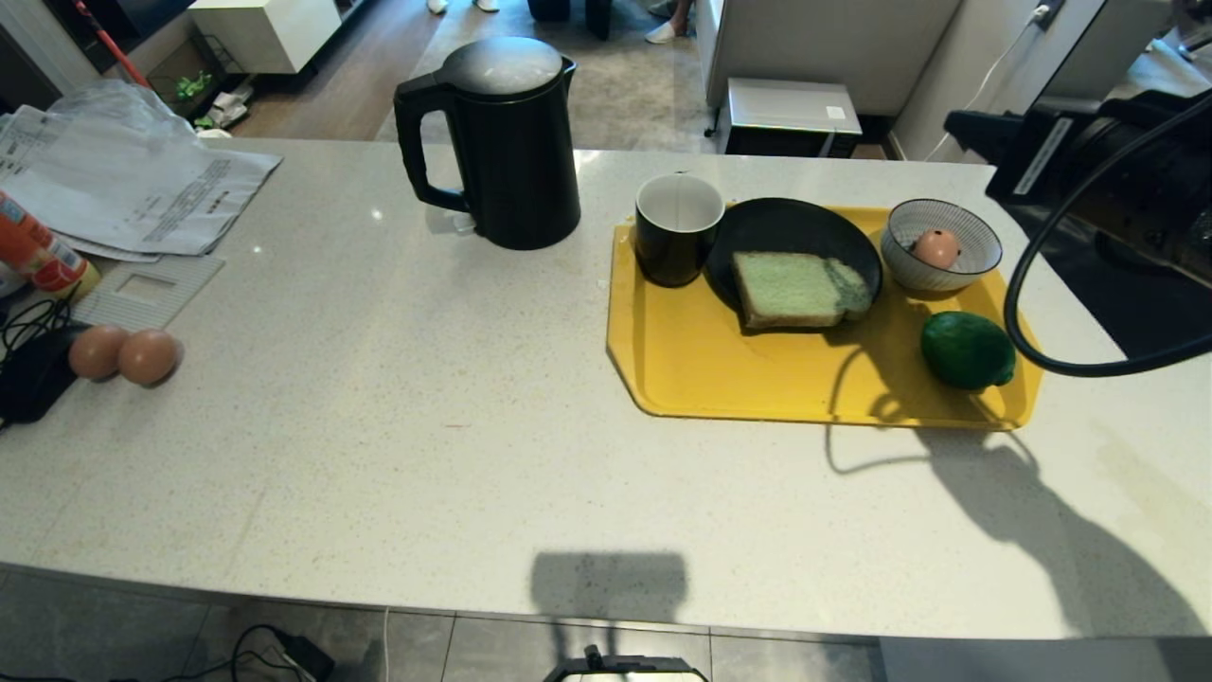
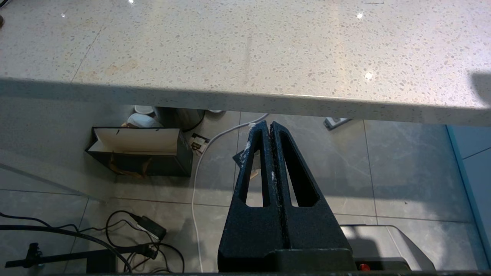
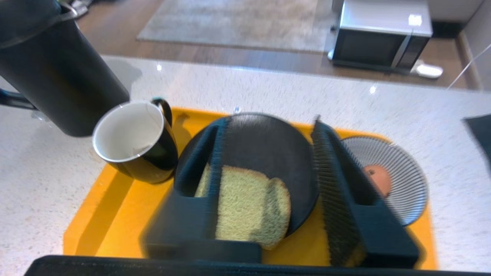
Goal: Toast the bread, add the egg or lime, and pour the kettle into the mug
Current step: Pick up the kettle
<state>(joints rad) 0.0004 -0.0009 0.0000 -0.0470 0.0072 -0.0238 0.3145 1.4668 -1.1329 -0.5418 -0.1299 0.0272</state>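
The right gripper (image 3: 268,153) hangs open, holding nothing, above the bread (image 3: 249,207); come down straight, then pinch its 2 sides softly; the left gripper (image 2: 270,130) is clenched out past the counter's near edge.

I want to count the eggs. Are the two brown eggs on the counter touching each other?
Touching. In the head view the two eggs lie side by side on the counter, outlines meeting with no gap between them.

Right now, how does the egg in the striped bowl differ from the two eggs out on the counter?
The egg in the striped bowl sits alone on the yellow tray, on the robot's right. The two eggs lie bare on the counter, touching each other, far to its left beside black cables. All three are brown-shelled and whole.
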